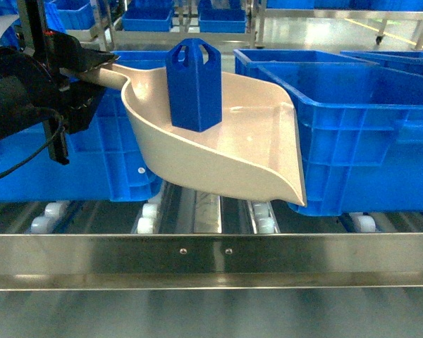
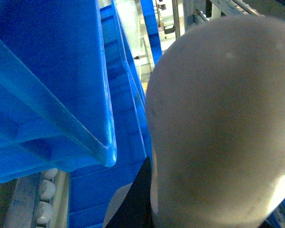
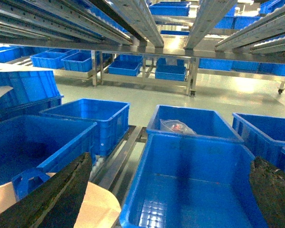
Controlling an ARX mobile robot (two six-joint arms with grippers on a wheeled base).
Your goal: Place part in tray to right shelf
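Observation:
The beige tray (image 1: 225, 148) hangs tilted above the rollers of the right shelf (image 1: 211, 257), in the gap between two blue crates. The bright-blue part (image 1: 192, 84) stands upright inside the tray, near its back wall. My left gripper (image 1: 99, 67) is shut on the tray's handle at the left. In the left wrist view the tray's underside (image 2: 223, 123) fills the right half, with one black finger (image 2: 140, 199) against it. My right gripper (image 3: 171, 161) is open and holds nothing above a blue crate (image 3: 194, 190). A corner of the tray (image 3: 97, 209) shows at the lower left there.
Large blue crates stand left (image 1: 106, 155) and right (image 1: 352, 127) of the tray. The steel front rail runs across the near edge. White rollers (image 1: 148, 211) lie under the tray. Another crate (image 3: 190, 123) holds a plastic bag. Roller lanes (image 3: 133, 19) run overhead.

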